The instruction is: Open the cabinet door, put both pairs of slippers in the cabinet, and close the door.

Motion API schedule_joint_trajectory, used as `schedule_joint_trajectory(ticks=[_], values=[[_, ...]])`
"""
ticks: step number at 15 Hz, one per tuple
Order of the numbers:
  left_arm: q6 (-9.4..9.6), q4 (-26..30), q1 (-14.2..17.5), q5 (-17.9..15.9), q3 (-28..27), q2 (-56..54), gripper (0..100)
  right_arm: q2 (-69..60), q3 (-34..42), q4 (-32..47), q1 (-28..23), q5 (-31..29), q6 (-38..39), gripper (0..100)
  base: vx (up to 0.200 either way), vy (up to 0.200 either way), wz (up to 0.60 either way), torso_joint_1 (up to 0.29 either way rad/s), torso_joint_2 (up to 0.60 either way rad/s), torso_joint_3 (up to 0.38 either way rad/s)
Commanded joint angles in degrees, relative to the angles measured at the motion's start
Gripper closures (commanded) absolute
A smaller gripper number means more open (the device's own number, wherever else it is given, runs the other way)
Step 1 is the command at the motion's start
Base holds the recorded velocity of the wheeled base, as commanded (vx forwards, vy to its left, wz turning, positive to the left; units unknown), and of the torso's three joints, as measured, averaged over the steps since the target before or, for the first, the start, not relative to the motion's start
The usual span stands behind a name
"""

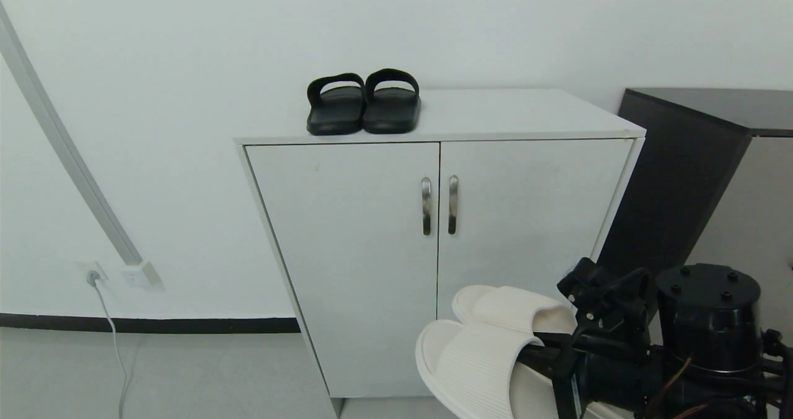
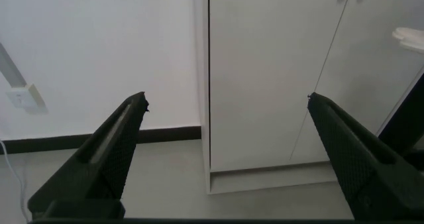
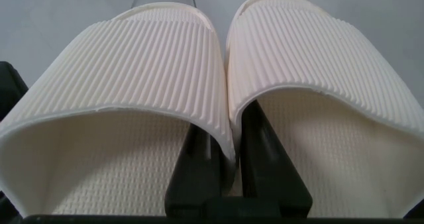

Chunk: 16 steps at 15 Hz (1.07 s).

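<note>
Early stage, nothing stowed as far as I can see. Cabinet (image 1: pixel 526 116) stands against the wall with both doors shut. The 2 handles, left handle (image 1: pixel 426 206) and right handle (image 1: pixel 453 204), sit side by side at the middle seam, with no pincer on either.

Black slippers (image 1: pixel 363 103) are on the cabinet top near its front left edge, the pair side by side and touching, untouched.

White slippers (image 1: pixel 495 344) are held low in front of the right door, off the floor, toes toward the cabinet. Right pincer (image 3: pixel 232 154) has 1 finger inside each strap. It is closed nearly all the way, pinching the 2 inner strap walls together, so it carries both at once.

Left pincer (image 2: pixel 225 158) is spread wide and empty, facing the cabinet's lower left corner and the floor (image 2: pixel 165 184), well apart from the handles.

Done: 1 pair picked up. Left: open a door (probably the free left pincer's job), put in the white pair, fetch the black pair from the top and put it in, close the door.
</note>
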Motion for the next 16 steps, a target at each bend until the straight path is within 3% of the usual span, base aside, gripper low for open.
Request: schedule_joint_trajectory(ticks=[1, 5, 6, 7, 8, 10, 12, 14, 16], values=[[0.02, 0.0, 0.0, -0.1, 0.0, 0.1, 0, 0.2, 0.0, 0.0, 0.0, 0.0, 0.0, 100, 0.0, 0.0, 0.0, -0.1, 0.47, 0.354], [-0.07, -0.2, 0.0, 0.0, -0.8, 0.6, 0, 0.2, 0.0, -0.1, 0.0, 0.0, 0.0, 100, 0.0, 0.0, 0.0, -0.066, 0.45, 0.372], [-1.65, 0.1, 0.0, 0.1, -6.4, 3.9, 0, 0.2, 0.0, -0.1, 0.0, 0.0, 0.0, 100, 0.0, 0.0, 0.0, -0.036, 0.44, 0.408], [-4.47, 0.1, 0.1, 0.2, -12.5, 8.2, 0, 0.2, 0.0, -0.1, 0.0, 0.0, 0.0, 100, 0.0, 0.0, 0.0, 0.007, 0.25, 0.217], [-4.9, 0.2, 0.0, -0.4, -16.5, 12.2, 0, 0.2, 0.0, -0.1, 0.0, 0.0, -0.1, 100, 0.0, 0.0, 0.0, 0.0, 0.0, 0.0], [-2.27, -0.7, -0.1, -6.1, -17.3, 20.5, 0, 0.3, 0.0, -0.1, 0.0, 0.0, -0.1, 100, 0.0, 0.0, 0.0, 0.0, 0.0, 0.0], [-2.0, -3.4, -0.1, -11.2, -17.6, 27.1, 0, 0.3, 0.0, -0.1, 0.0, 0.0, -0.1, 100, 0.0, 0.0, 0.0, -0.011, 0.1, 0.084], [-2.0, -9.9, -0.2, -18.2, -17.8, 37.1, 0, 0.4, 0.2, -0.1, 0.0, 0.0, -1.7, 100, 0.0, 0.0, 0.0, -0.005, 0.1, 0.078], [-2.18, -14.4, -1.7, -21.2, -19.7, 45.2, 0, 0.4, 0.1, -0.1, 0.0, 0.0, -2.0, 100, 0.0, 0.0, 0.0, 0.0, 0.0, 0.0]])
